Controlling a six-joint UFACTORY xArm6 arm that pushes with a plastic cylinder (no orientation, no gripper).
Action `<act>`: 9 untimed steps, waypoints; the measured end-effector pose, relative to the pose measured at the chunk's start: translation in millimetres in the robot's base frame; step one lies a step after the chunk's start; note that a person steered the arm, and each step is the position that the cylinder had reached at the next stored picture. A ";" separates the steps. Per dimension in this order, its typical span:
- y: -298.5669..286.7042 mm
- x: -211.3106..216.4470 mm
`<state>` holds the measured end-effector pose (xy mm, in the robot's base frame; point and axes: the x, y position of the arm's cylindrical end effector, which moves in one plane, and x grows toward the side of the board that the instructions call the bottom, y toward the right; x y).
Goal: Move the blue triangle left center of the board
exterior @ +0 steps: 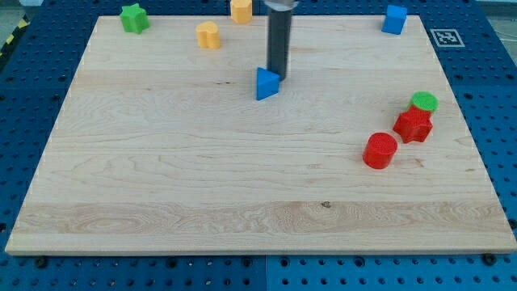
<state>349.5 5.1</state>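
The blue triangle (266, 84) lies on the wooden board (161, 178), a little above the board's middle. My tip (277, 76) stands right against the triangle's upper right side, touching or nearly touching it. The dark rod rises straight up from there to the view's top edge.
A green star block (134, 18) sits at the top left corner. Two yellow blocks (208, 35) (241, 10) lie near the top edge. A blue cube (394, 18) is at the top right. At the right, a green cylinder (424, 101), a red star block (414, 124) and a red cylinder (380, 150) cluster together.
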 end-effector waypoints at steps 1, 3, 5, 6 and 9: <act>-35.6 7.1; 22.4 8.7; -0.3 53.3; -38.7 53.3; -46.0 -0.7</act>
<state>348.7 -40.8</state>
